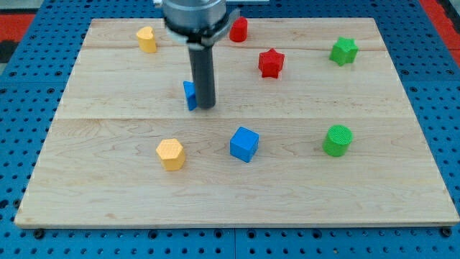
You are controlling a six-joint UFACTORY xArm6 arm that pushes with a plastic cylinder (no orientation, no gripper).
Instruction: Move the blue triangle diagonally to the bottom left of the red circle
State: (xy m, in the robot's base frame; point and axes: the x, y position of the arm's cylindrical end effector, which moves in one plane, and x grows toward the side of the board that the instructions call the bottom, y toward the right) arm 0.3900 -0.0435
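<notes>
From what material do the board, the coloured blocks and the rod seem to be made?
The board looks like pale unvarnished wood: grain lines and plank seams show. The blocks, such as the blue cube and the green cylinder, look like matte plastic, with flat, saturated colour; this is uncertain. The rod ending in my tip, beside the blue triangle, looks dark and slightly glossy, perhaps metal or plastic.

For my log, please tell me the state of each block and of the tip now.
my tip: on board, against blue triangle's right side
blue triangle: partly hidden by rod
red circle: upright, free
red star: free
blue cube: free
</notes>
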